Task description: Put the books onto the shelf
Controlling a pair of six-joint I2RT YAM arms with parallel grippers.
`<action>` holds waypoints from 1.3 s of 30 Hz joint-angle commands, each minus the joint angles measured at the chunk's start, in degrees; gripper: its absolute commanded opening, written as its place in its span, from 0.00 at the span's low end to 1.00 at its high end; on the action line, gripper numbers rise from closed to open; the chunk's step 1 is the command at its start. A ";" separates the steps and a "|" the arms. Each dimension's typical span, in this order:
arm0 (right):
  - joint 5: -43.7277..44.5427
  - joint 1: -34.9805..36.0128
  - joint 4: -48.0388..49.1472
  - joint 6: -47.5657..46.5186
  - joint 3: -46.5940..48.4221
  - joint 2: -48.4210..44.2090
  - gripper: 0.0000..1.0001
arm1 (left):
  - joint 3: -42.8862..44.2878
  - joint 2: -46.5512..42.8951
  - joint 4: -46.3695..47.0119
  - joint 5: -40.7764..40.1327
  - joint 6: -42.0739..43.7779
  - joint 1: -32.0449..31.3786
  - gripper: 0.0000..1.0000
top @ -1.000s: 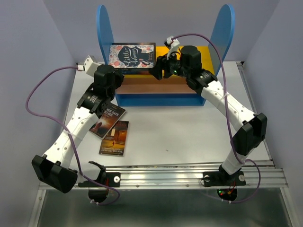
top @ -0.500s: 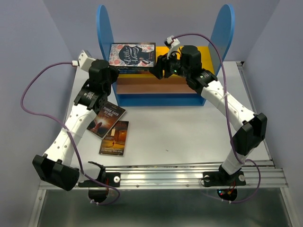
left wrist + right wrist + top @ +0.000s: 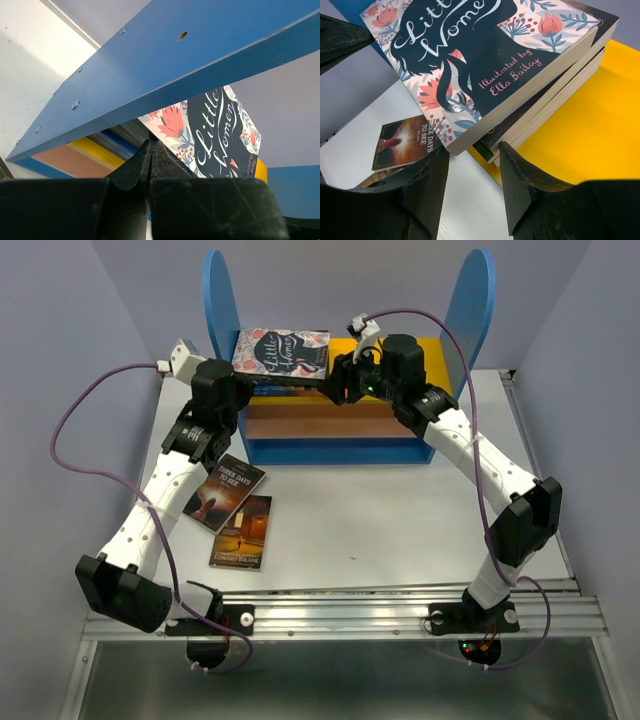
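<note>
- Lilac walls are boxing in the white table point(image 3: 380, 510) that is carrying the shelf point(image 3: 222, 300)
- The stack, Little Women point(image 3: 280, 352) topmost, is lying flat on the shelf's yellow board, one corner overhanging
- Two loose books point(image 3: 227, 492) are waiting before the shelf's left end
- Your right gripper point(image 3: 472, 170) is standing half open at that corner, probably squaring it
- Your left gripper point(image 3: 151, 150) is pinching shut, empty, by the shelf's left panel

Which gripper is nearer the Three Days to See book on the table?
Left. The left gripper is shut by the left panel of the shelf, just beyond the book. The right gripper is farther right, open around the stack's corner.
</note>
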 commanded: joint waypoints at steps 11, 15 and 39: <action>-5.49 0.66 5.42 -1.58 6.58 4.27 0.45 | 0.63 -3.85 2.67 -1.01 1.34 0.28 0.00; -6.29 0.66 5.51 -1.23 6.23 4.18 0.43 | 0.63 -4.12 2.67 -1.01 1.87 0.27 0.00; 17.63 0.66 10.17 13.17 -31.96 -26.73 1.00 | -25.08 -22.39 -14.12 -0.04 3.38 0.19 0.99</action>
